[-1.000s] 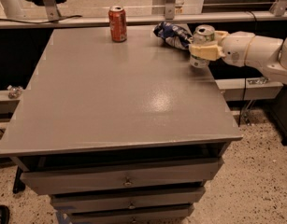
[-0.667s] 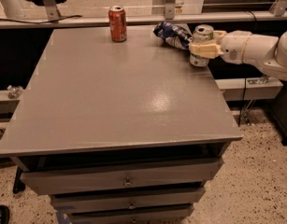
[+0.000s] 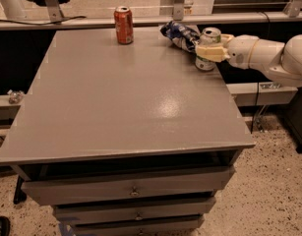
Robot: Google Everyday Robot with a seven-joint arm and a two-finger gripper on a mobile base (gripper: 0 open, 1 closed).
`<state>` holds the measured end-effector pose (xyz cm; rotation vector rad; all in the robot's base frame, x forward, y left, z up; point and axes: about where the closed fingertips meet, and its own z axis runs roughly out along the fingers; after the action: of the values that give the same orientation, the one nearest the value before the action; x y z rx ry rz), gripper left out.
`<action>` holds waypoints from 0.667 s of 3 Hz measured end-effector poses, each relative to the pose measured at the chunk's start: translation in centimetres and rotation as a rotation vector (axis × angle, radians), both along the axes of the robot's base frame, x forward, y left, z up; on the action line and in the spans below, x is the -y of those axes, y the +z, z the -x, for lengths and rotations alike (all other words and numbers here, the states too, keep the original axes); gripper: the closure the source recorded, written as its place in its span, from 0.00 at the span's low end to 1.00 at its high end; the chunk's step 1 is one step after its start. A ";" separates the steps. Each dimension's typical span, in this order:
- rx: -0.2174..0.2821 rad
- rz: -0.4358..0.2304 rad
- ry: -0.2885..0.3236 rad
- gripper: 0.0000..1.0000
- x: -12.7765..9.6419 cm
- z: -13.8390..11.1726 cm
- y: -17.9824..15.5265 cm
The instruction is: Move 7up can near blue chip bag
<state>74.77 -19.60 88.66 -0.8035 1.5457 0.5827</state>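
Note:
The 7up can, silver-white with a green band, stands upright at the table's far right edge, right beside the crumpled blue chip bag. My gripper comes in from the right with its cream fingers around the can's middle. My white arm stretches off to the right, past the table's edge.
An orange-red soda can stands at the far middle of the grey table. Drawers sit under the table's front. A metal rail runs behind the table. Speckled floor lies to the right.
The gripper and the can have shifted slightly back and to the left, closer to the blue chip bag. The orange-red can has not moved.

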 end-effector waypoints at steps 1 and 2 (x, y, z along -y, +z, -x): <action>0.002 -0.005 0.006 0.82 -0.3 -0.1 -0.1; 0.002 -0.005 0.006 0.59 -0.3 -0.1 0.1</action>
<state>74.92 -19.27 88.74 -0.8051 1.5405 0.5895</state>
